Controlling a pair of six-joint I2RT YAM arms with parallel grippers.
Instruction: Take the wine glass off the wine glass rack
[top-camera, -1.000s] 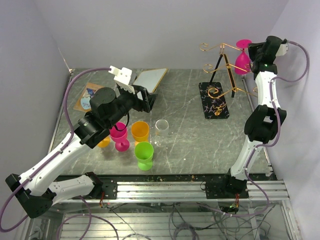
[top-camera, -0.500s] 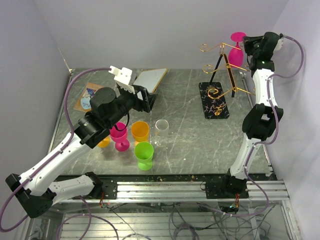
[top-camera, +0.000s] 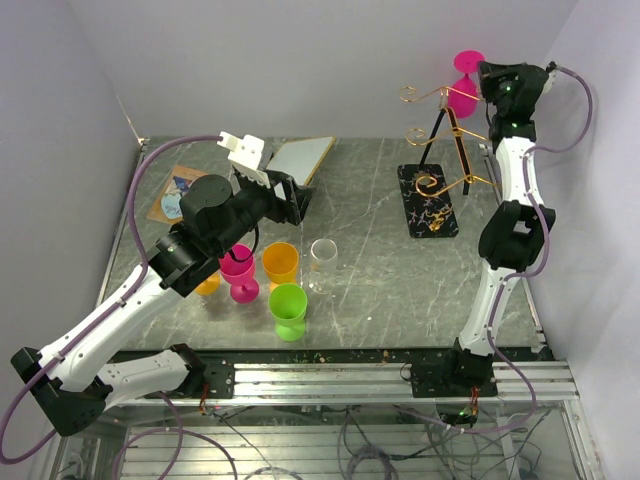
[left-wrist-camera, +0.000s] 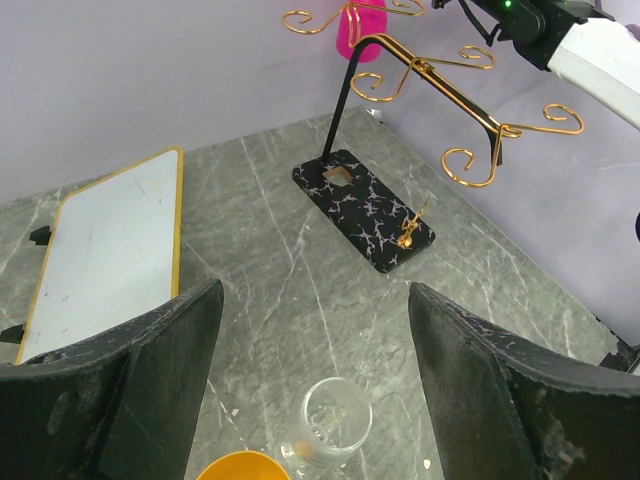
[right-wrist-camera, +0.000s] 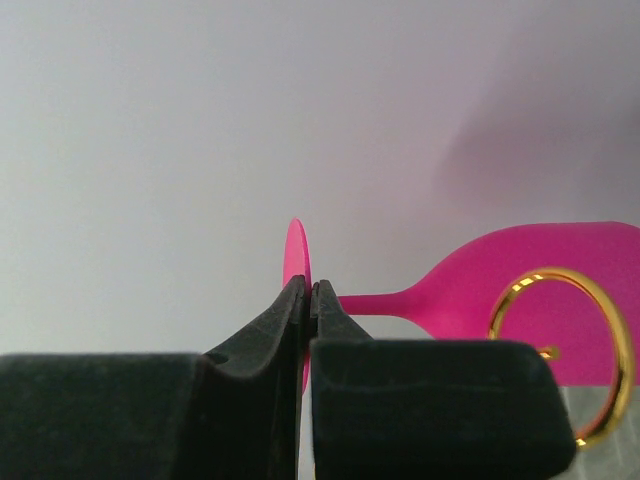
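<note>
The left gripper (left-wrist-camera: 312, 320) is held wide open, and nothing is held in it. Under it, a small clear glass cup (left-wrist-camera: 325, 435) and some bright plastic cups (top-camera: 288, 308) are seen on the grey stone table (top-camera: 370, 260).

Farther back, the thin gold wire rack with curled ends (top-camera: 430, 205) is stood on its black base with white lines.

At the very back, up high, the right gripper (right-wrist-camera: 308, 290) is shut tight on the flat round foot (right-wrist-camera: 296, 250) of the bright pink wine glass (top-camera: 462, 98). The glass is held foot up and bowl down, just beside the top curled arms. It cannot be told whether it is free of the wire.

Only the thin edge of the foot is pinched, so the glass could be let slip or be swung round. If the bowl is bumped on a curl, the light rack could be tipped over. If the glass is dropped, it could be knocked hard on the stone.
</note>
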